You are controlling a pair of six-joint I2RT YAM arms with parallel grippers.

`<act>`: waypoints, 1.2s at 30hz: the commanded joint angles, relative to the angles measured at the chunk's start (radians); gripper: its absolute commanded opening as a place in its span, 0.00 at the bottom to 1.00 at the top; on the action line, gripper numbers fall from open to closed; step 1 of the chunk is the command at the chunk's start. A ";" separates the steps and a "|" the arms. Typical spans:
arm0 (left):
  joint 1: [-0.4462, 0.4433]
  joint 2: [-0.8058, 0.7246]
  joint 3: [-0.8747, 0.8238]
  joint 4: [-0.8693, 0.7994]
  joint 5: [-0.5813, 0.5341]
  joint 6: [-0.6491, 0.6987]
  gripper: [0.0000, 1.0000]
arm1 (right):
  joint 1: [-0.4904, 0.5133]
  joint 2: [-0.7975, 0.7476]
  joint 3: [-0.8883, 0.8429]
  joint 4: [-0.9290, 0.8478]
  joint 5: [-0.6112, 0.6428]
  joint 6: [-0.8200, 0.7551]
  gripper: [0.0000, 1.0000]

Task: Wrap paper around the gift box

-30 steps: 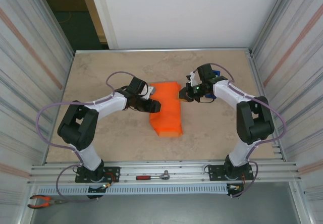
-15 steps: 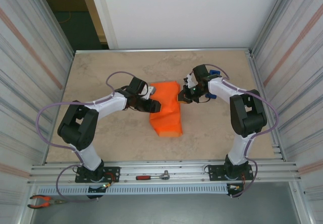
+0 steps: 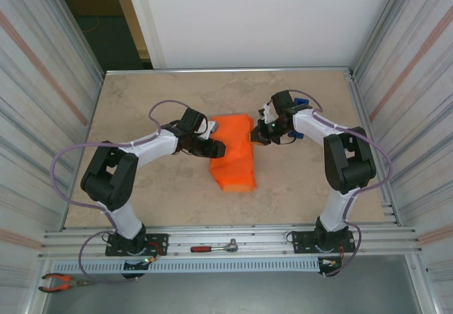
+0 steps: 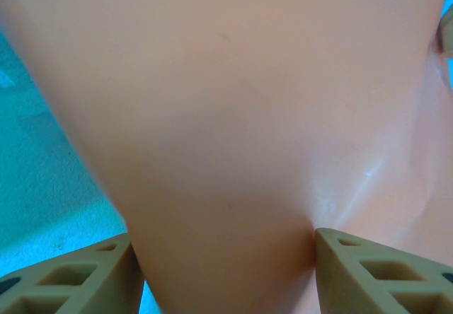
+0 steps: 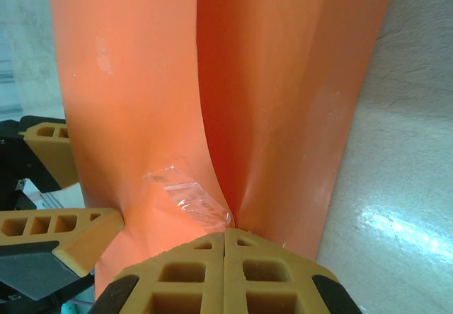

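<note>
Already paper [image 3: 238,172] covers the gift box [image 3: 231,131]; left pincer [image 3: 217,148] grips it, closed right pincer [image 5: 225,239] presses tape [image 5: 185,192]; ends seem unfinished.

In the left wrist view the paper [image 4: 226,116] is a close blur running off the top and both sides, and the bottom edge cuts the fingers [image 4: 386,275] of the left gripper [image 4: 225,264]. In the right wrist view the right gripper [image 5: 224,247] is cropped at the bottom. Whether its closed tips nip paper cannot be told.
</note>
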 commanded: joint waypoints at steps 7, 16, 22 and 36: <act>-0.032 0.088 -0.040 -0.116 -0.109 0.066 0.59 | -0.014 -0.039 -0.024 -0.020 0.010 -0.016 0.00; -0.032 0.094 -0.037 -0.119 -0.112 0.066 0.59 | -0.030 -0.046 -0.053 -0.010 0.004 -0.019 0.00; -0.032 0.097 -0.036 -0.122 -0.113 0.066 0.59 | -0.031 -0.043 -0.062 -0.005 0.003 -0.018 0.00; -0.033 0.095 -0.036 -0.123 -0.112 0.067 0.59 | -0.043 -0.040 -0.107 0.023 0.016 -0.016 0.19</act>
